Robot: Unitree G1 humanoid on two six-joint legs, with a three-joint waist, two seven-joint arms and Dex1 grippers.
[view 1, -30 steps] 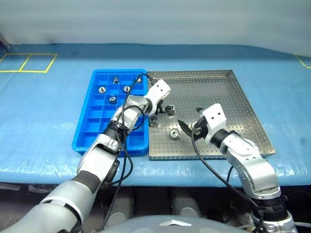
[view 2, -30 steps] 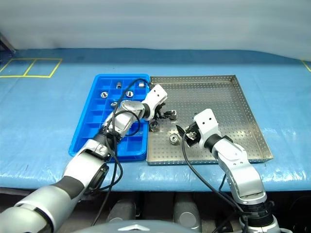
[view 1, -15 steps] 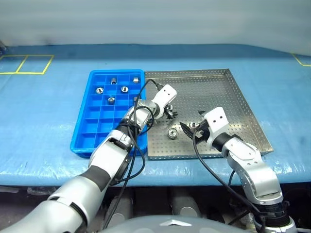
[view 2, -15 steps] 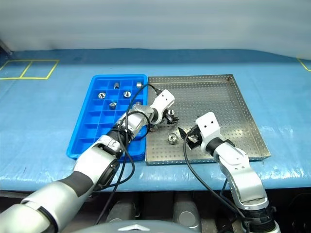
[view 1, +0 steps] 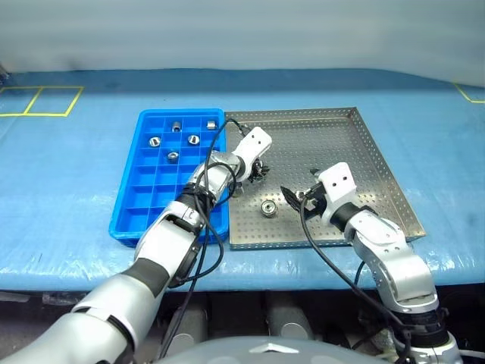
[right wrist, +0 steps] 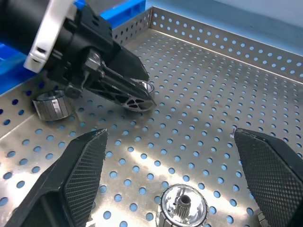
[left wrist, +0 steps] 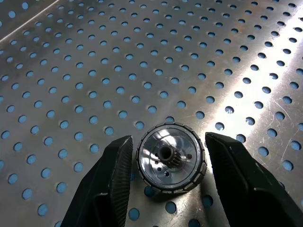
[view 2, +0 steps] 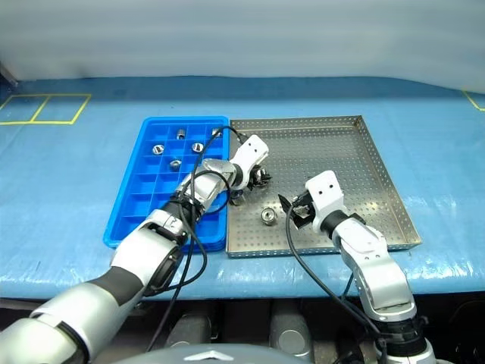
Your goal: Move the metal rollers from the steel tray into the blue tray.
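The steel tray (view 1: 341, 144) lies to the right of the blue tray (view 1: 144, 205), which holds several metal rollers (view 1: 173, 156) in its far compartments. My left gripper (view 1: 258, 170) reaches over the steel tray's left part. Its fingers (left wrist: 106, 182) press close on both sides of one roller (left wrist: 171, 157) that rests on the perforated floor. A second roller (right wrist: 51, 105) lies beside it near the tray's left rim. My right gripper (right wrist: 169, 135) stands open over the tray's front middle, with a third roller (view 1: 268, 207) lying free just by it.
Both trays sit on a blue table cover (view 1: 76, 197). Yellow tape lines (view 1: 38, 98) mark its far left corner. The right and far parts of the steel tray floor (view 2: 348, 152) are bare. Black cables run along both arms.
My left gripper's fingers have drawn in around the roller on the steel tray. The head view shifted slightly. My right gripper has stayed where it was, open.
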